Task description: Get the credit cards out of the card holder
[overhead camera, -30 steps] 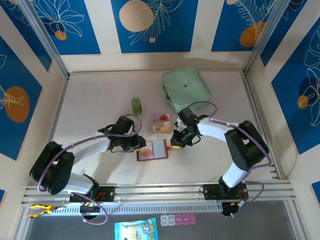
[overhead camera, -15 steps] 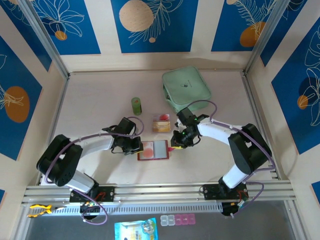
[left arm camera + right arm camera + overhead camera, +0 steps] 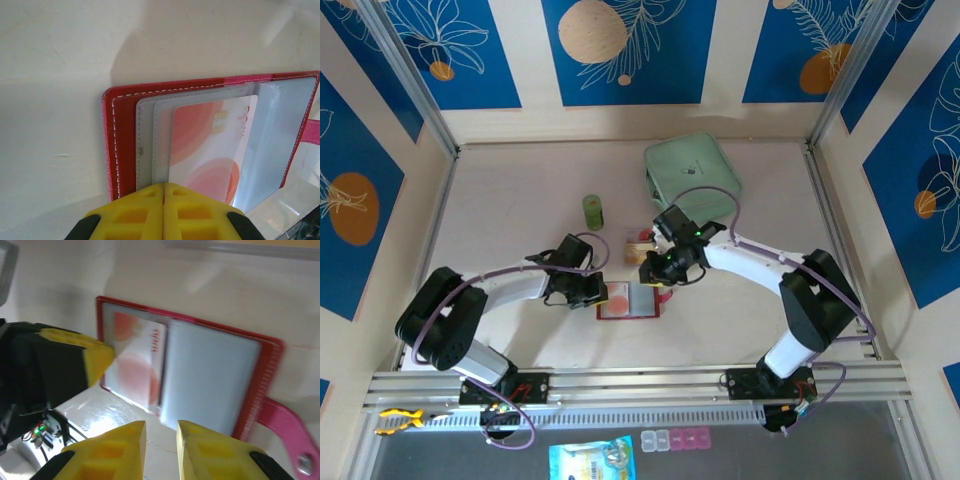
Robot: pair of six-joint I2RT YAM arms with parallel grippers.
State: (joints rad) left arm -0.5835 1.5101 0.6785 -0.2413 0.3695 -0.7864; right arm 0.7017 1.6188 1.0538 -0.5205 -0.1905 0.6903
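Observation:
The red card holder (image 3: pixel 628 301) lies open on the table, its greyish sleeves up and its pink tab (image 3: pixel 286 426) at the right. One credit card (image 3: pixel 210 142), pale with orange-red circles, sits in a left sleeve. My left gripper (image 3: pixel 599 293) is shut, its yellow fingertips (image 3: pixel 150 200) resting together on the holder's left edge (image 3: pixel 111 145) over the sleeves. My right gripper (image 3: pixel 161 434) hovers at the holder's far edge, slightly open with bare table between its fingers. Other credit cards (image 3: pixel 638 241) lie beyond the holder, partly hidden by the right arm.
A mint-green zip pouch (image 3: pixel 692 178) lies at the back right. A small green cylinder (image 3: pixel 593 210) stands to the left of the loose cards. Walls close the table on three sides.
The left gripper has closed at the holder's left edge. The right gripper has opened a little and moved left, from the tab side to the holder's far edge.

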